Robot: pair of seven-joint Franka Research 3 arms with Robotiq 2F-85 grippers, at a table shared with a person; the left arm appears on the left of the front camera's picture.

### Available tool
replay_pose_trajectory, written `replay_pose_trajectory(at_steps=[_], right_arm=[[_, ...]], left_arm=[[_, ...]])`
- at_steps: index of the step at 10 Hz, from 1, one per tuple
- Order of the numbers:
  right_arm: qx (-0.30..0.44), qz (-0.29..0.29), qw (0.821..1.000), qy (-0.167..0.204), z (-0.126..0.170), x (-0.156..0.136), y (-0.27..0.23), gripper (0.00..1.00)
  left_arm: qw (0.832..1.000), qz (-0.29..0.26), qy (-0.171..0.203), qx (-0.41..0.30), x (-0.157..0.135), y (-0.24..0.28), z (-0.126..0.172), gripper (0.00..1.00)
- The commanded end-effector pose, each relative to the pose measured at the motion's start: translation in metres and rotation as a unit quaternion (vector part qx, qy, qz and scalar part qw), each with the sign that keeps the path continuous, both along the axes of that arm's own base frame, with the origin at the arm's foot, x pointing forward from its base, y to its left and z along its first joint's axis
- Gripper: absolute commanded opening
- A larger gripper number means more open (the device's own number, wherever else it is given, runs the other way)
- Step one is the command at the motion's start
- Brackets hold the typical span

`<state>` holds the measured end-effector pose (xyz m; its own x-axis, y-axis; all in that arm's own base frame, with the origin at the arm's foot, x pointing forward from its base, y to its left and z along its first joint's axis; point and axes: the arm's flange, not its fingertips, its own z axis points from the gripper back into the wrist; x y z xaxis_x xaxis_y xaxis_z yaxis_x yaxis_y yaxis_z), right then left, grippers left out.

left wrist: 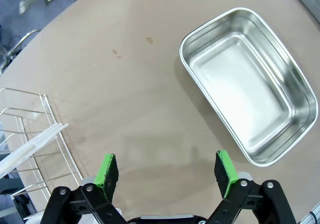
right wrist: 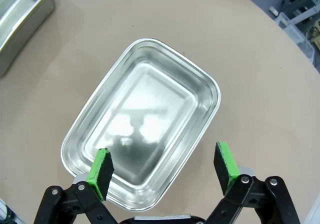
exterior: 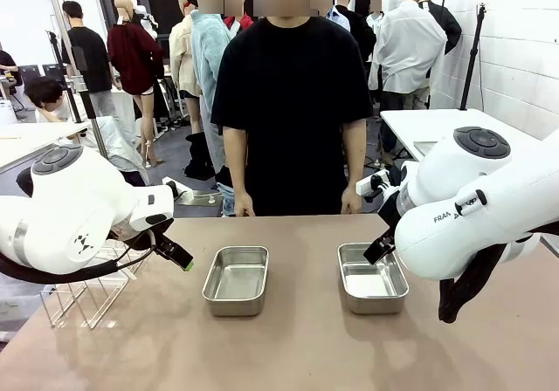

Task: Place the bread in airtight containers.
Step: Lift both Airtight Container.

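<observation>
The left tin [exterior: 236, 279] and right tin [exterior: 372, 277] are set empty on the counter [exterior: 297, 347]; the left gripper [left wrist: 165, 160] and right gripper [right wrist: 162, 154] are held spread. Bread should be pinched lightly and laid flat inside

front view across table [exterior: 297, 347], wrist views close above tins [left wrist: 248, 84]

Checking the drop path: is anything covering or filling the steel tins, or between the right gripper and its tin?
Nothing visible. Left tin and right tin are lidless, empty; the right gripper hangs open over its tin.
</observation>
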<state>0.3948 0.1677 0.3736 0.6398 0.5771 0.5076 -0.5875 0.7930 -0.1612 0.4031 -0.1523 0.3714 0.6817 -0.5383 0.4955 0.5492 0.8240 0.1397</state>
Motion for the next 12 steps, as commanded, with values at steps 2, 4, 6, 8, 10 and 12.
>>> replay_pose_trajectory(at_steps=[2,4,6,8,10,12], right_arm=[[0.015,-0.005,1.000,-0.015,0.025,-0.010,-0.009,1.00],[0.048,-0.003,0.997,-0.064,0.083,-0.038,-0.040,1.00],[0.070,0.013,0.994,-0.083,0.120,-0.060,-0.063,1.00],[0.115,0.042,0.990,-0.069,0.137,-0.079,-0.080,1.00],[0.137,0.053,0.989,-0.035,0.128,-0.075,-0.088,1.00],[0.129,0.070,0.989,0.022,0.108,-0.066,-0.085,1.00]], left_arm=[[1.000,-0.010,-0.013,-0.011,-0.010,-0.003,0.024,1.00],[0.995,-0.044,-0.023,-0.088,-0.036,0.006,0.083,1.00],[0.983,-0.115,-0.021,-0.141,-0.052,0.023,0.117,1.00],[0.977,-0.141,0.006,-0.158,-0.056,0.043,0.130,1.00],[0.973,-0.126,0.020,-0.192,-0.043,0.059,0.121,1.00],[0.973,-0.125,0.041,-0.188,-0.047,0.053,0.109,1.00]])
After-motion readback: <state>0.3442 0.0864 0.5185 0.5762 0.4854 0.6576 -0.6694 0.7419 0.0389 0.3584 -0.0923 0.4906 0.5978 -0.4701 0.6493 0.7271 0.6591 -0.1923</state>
